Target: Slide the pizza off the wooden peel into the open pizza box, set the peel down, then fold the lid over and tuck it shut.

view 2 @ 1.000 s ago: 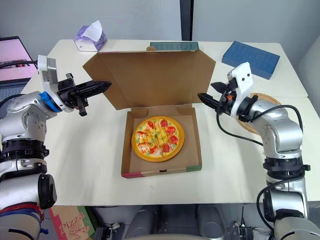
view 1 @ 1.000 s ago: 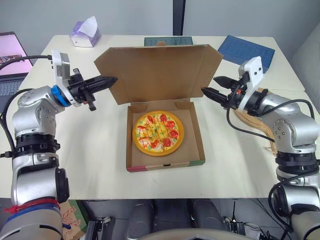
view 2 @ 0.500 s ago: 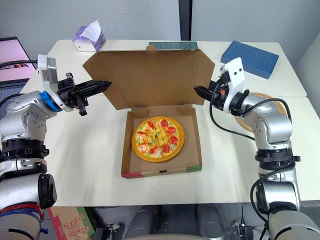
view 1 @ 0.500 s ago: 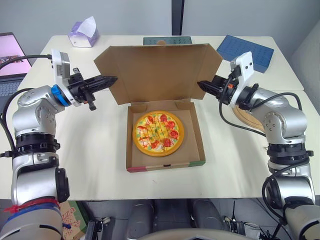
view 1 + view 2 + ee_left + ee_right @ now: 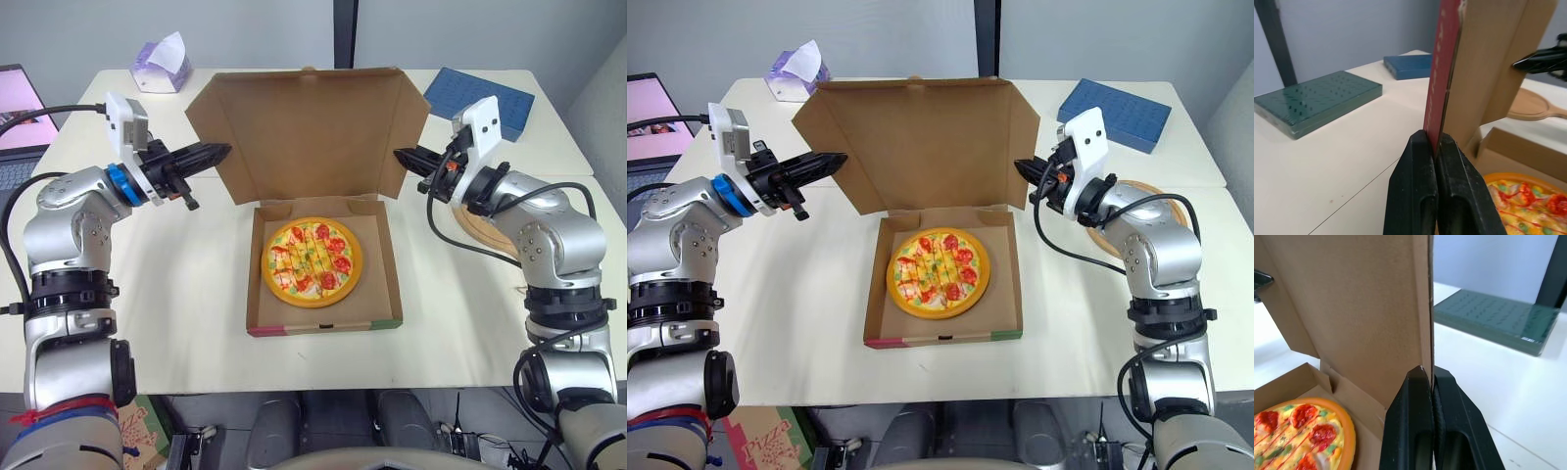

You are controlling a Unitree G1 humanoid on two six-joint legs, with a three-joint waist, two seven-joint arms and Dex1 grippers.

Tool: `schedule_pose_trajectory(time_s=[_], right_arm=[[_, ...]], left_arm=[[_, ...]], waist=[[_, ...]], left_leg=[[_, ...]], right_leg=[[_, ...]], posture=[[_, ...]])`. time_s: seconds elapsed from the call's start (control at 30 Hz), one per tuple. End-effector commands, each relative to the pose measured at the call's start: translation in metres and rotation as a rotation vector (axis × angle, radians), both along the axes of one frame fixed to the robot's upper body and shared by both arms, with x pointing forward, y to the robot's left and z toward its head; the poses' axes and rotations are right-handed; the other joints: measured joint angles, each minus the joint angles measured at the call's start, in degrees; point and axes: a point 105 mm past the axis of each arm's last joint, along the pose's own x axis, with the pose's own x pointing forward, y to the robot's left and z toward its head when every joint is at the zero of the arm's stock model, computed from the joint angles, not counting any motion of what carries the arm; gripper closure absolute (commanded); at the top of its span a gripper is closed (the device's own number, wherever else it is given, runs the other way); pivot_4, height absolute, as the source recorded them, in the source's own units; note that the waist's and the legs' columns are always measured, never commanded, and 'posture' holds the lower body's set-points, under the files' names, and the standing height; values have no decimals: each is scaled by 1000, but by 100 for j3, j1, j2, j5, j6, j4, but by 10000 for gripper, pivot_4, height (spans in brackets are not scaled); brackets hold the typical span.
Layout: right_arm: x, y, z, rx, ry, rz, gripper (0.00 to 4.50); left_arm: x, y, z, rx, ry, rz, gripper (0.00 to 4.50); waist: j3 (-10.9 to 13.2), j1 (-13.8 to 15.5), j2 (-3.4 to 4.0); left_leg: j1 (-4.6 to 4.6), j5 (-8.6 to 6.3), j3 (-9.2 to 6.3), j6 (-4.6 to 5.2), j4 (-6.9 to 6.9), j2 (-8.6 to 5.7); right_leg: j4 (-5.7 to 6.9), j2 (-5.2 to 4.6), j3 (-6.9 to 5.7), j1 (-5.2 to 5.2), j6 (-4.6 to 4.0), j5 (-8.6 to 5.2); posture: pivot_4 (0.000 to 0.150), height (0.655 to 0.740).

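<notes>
The pizza (image 5: pixel 312 259) lies in the base of the cardboard box (image 5: pixel 390 284). Its lid (image 5: pixel 309 127) stands raised behind it, leaning a little over the pizza. My left gripper (image 5: pixel 223 150) is shut on the lid's left edge; the left wrist view shows the edge pinched between the black fingertips (image 5: pixel 1422 147). My right gripper (image 5: pixel 400 155) is shut on the lid's right edge, with the cardboard meeting the fingertips (image 5: pixel 1418 377). The wooden peel (image 5: pixel 1166 196) lies flat on the table under my right arm.
A tissue box (image 5: pixel 157 64) stands at the back left and a blue block (image 5: pixel 480 98) at the back right. A green block (image 5: pixel 1312 100) sits behind the lid. A laptop (image 5: pixel 15 108) is at the left edge.
My right gripper moved left to the lid's right edge and closed on it. The lid now stands a little higher. My left gripper kept its hold and shifted slightly.
</notes>
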Motion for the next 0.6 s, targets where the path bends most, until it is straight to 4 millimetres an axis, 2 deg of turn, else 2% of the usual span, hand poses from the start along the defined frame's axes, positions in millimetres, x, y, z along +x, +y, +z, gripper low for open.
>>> schedule_pose_trajectory(time_s=[0.03, 0.23, 0.5, 0.6], right_arm=[[-12, 8, 22, 1, -115, -38, 44766], [-19, 13, 19, -4, -135, -109, 44766], [-21, 8, 8, -13, -148, -214, 44766], [-22, 7, 2, -16, -151, -241, 44766]], left_arm=[[-6, -14, 20, -12, -72, 56, 45000], [-15, -41, 26, -56, -91, 117, 45000], [-30, -59, 29, -115, -132, 144, 45000], [-38, -65, 23, -142, -126, 165, 45000]], waist=[[0, -4, 0], [0, -6, 0], [0, -6, 0], [-1, -4, -1]], left_leg=[[0, 0, 0, 0, 0, 0], [1, 0, 1, 0, 1, 0], [2, 0, 5, -1, 1, -1], [1, 0, 5, -1, 1, -1]], right_leg=[[1, 0, 1, 0, 0, 0], [2, 0, 2, 0, 0, 0], [1, 0, 6, 1, 0, 1], [0, 0, 6, 1, 0, 1]], posture=[[1500, 7400], [1500, 7400], [1500, 7400], [1500, 7400]])
